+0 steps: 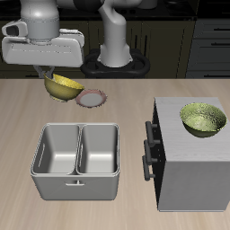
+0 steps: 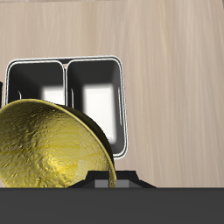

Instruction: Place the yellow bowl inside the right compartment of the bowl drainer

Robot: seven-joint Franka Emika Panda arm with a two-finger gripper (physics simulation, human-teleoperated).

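The yellow bowl point(image 1: 63, 86) is a small shiny golden bowl that hangs tilted above the table, behind the bowl drainer point(image 1: 78, 181). My gripper point(image 1: 50, 75) is shut on its rim. The drainer is a grey metal tub with two equal wells and a small front handle. The right compartment point(image 1: 101, 147) holds nothing, and neither does its twin. In the wrist view the yellow bowl point(image 2: 48, 149) fills the near field. It covers part of the bowl drainer point(image 2: 125, 105) and part of the right compartment point(image 2: 42, 80).
A grey box cabinet point(image 1: 193, 171) with black handles stands beside the drainer. A larger greenish-yellow patterned bowl point(image 1: 203, 119) sits on its top. A small red-rimmed plate point(image 1: 91, 100) lies on the table just beyond the held bowl.
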